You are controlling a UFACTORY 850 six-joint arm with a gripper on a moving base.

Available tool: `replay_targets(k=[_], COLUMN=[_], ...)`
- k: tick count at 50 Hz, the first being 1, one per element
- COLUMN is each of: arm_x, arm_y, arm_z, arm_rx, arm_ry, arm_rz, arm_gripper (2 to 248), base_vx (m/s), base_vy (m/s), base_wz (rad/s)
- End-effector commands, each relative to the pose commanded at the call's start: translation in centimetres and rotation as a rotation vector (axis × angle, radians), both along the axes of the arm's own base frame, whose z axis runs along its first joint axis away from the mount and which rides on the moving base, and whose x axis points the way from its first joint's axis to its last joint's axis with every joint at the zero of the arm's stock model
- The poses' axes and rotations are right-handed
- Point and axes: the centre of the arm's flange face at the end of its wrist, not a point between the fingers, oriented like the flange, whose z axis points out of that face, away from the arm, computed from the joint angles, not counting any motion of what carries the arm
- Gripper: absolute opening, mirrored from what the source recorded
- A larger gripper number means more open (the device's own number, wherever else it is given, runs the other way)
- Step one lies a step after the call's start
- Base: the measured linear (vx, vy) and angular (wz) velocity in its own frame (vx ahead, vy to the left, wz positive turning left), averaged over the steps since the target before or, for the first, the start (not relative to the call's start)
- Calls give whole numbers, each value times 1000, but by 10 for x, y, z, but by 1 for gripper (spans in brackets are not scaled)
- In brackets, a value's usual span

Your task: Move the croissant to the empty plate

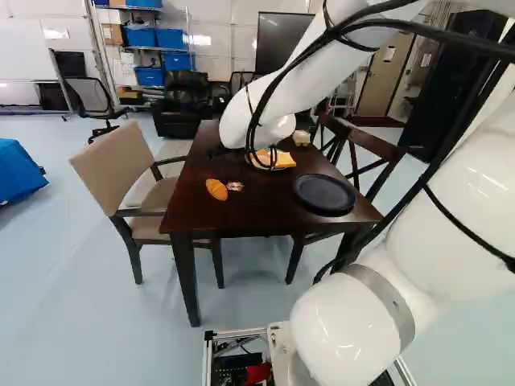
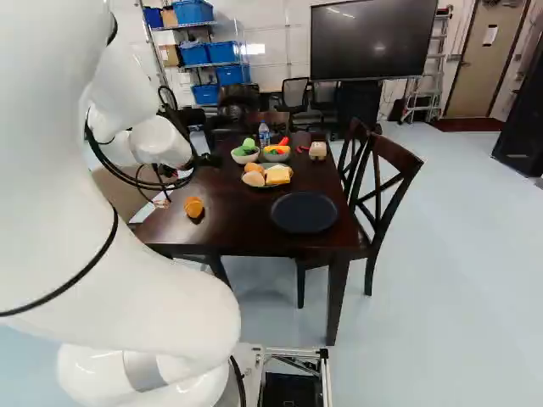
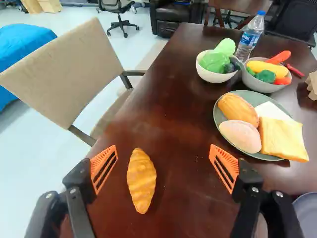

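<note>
My gripper [image 2: 206, 159] shows only partly in the right base view, beside the cables above the table. In the wrist view the gripper [image 3: 163, 166] stands wide open, nothing held. The golden-brown croissant [image 3: 141, 181] lies on the table, seen between the fingers and nearer the one on the chair's side; in the left base view the croissant [image 1: 216, 189] is near the table's left edge. The empty dark round plate [image 2: 304, 212] rests near the table's close edge; part of the plate [image 3: 307, 210] also appears in the wrist view, beyond the other finger.
A green plate [image 3: 218, 118] holds bread pieces. Behind it stand a bowl of green vegetables [image 3: 204, 73], a bowl of mixed vegetables [image 3: 262, 87] and a water bottle [image 3: 249, 38]. A beige chair [image 1: 117, 169] adjoins the dark table [image 2: 246, 229]; wooden chairs [image 2: 386, 191] line the other side.
</note>
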Motion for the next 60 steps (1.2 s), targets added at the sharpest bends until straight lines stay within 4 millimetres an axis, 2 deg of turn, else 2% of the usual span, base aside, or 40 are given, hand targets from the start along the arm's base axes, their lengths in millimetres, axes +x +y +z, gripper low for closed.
replay_targets(k=[30,60], arm_x=[1,20], arm_y=[6,18], arm_z=[21,12], arm_rx=[-47,-107], arm_ry=[125,288], arm_rz=[13,20], arm_gripper=[247,247], base_vx=[0,0], base_vy=[0,0], base_wz=[0,0])
